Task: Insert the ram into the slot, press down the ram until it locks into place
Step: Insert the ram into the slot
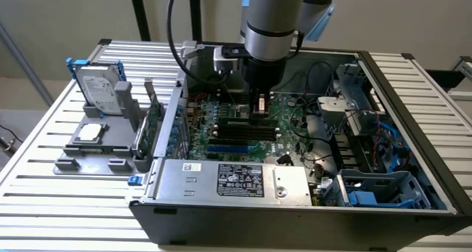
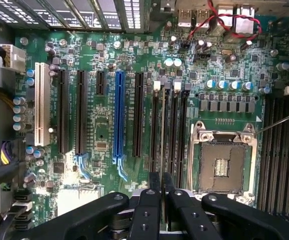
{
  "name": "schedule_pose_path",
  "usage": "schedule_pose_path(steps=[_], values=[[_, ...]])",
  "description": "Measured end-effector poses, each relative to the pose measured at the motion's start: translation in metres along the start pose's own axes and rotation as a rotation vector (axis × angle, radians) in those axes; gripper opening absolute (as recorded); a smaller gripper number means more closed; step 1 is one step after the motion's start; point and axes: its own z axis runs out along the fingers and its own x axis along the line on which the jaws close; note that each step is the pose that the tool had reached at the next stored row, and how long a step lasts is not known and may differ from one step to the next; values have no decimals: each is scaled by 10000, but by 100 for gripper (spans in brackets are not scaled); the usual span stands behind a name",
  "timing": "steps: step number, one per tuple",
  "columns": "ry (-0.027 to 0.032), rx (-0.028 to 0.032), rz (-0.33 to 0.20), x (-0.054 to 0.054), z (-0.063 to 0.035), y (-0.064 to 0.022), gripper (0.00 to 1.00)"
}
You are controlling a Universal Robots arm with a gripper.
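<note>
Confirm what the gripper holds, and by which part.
The memory stick, pinched by its top edge in the gripper, at the black slots.

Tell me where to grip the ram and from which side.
Pinch the ram by its long top edge, across its two flat faces, coming from straight above. It stands on edge in the slot, with parallel sockets close on both sides.

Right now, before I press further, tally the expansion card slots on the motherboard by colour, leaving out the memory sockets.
White card slot: 1
Blue card slot: 1
Black card slots: 4, one of them short
Total: 6
</note>
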Motion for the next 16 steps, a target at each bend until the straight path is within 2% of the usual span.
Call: schedule_pose_path(steps=[5,7,9,16], values=[[276,33,25,-4,46,8,13],[354,32,34,-11,70,9,13],[402,30,52,-27,85,8,13],[494,29,82,-76,135,7,13]])
